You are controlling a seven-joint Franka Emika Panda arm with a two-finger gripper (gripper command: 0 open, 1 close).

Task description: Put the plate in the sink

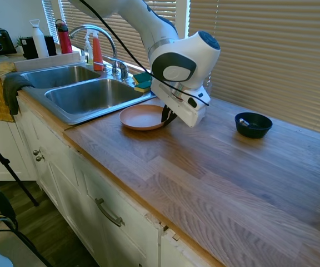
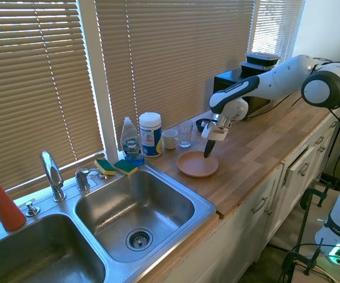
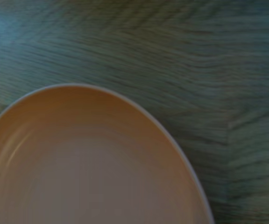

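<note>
Wrist view: plate beneath pincer

The wooden bench carries the plate directly under the pincer. A dark bowl sits well apart from the pincer, and the sink lies beyond the plate.

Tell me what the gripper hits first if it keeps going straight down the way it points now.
Most likely the plate: the gripper points down at its rim on the side away from the sink. Whether the jaws already touch that rim is unclear.
</note>
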